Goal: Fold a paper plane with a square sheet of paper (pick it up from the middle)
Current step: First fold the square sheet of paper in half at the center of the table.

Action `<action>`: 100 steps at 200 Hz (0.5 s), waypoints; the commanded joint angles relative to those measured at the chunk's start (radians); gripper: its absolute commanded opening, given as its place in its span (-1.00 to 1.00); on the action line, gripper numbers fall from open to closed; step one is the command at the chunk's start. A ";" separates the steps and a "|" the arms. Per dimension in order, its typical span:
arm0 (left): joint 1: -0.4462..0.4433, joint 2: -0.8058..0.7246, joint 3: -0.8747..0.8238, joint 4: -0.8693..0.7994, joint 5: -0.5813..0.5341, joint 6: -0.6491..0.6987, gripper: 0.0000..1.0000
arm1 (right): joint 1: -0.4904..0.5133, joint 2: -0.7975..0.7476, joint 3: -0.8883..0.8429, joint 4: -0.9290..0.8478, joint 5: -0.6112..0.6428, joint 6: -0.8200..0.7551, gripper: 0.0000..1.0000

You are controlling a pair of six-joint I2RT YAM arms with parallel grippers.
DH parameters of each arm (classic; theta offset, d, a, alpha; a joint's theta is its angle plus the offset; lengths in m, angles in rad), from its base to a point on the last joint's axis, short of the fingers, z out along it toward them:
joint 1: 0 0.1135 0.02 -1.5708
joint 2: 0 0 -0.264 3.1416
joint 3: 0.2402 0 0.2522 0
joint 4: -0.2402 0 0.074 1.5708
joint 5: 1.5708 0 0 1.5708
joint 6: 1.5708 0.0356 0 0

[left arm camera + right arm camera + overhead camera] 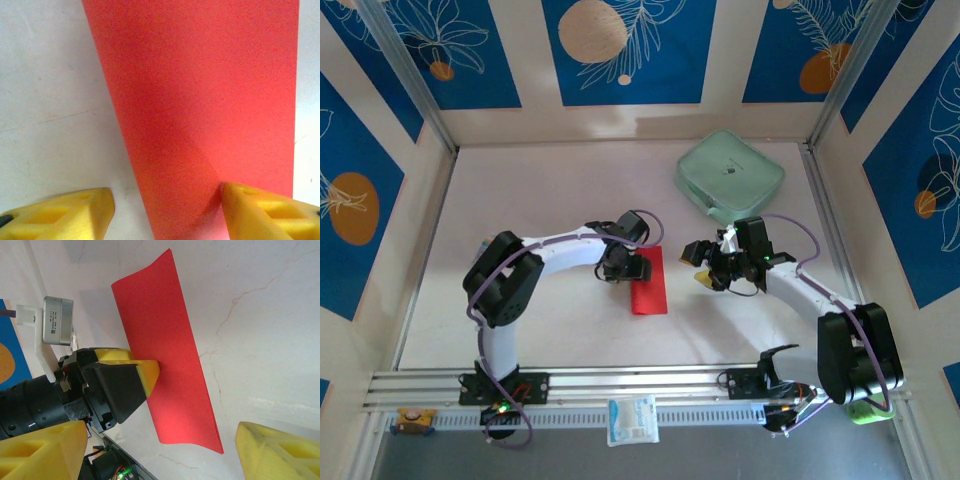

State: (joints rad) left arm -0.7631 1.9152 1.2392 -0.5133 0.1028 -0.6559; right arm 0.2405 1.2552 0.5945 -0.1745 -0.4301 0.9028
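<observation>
Top view, paper: the square sheet of paper [648, 283] lies on the table [550, 190] as a narrow red strip. I judge it is already folded in half.
Top view, arms: the left gripper [625, 266] is at the sheet's left edge. The right gripper [705, 272] is near its right side, apart from it.
Top view, container: the mint-green case [730, 175] is well apart at the far right. It looks closed and its content is hidden.
Left wrist view, grip: the jaws are apart and grasp nothing. One fingertip [260, 210] rests on the paper and the other is on the bare table.
Left wrist view, advice: press flat and slide slowly along the crease, because thin paper can slip or buckle.
Right wrist view, grip: the right jaws are wide apart and empty.
Right wrist view, advice: the far end seems a little lifted, so it is better to hold it down before creasing.
</observation>
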 commanded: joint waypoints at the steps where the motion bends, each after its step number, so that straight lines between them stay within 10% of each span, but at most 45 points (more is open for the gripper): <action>1: 0.005 0.075 -0.015 0.045 -0.016 -0.002 0.23 | 0.005 0.009 -0.006 -0.005 -0.009 0.008 0.56; 100: 0.005 0.085 -0.021 0.069 0.005 -0.025 0.21 | 0.006 0.009 -0.008 -0.005 -0.010 0.010 0.56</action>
State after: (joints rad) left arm -0.7628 1.9175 1.2392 -0.5163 0.0952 -0.6800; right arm 0.2405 1.2552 0.5945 -0.1745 -0.4297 0.9028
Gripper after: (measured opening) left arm 0.598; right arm 0.779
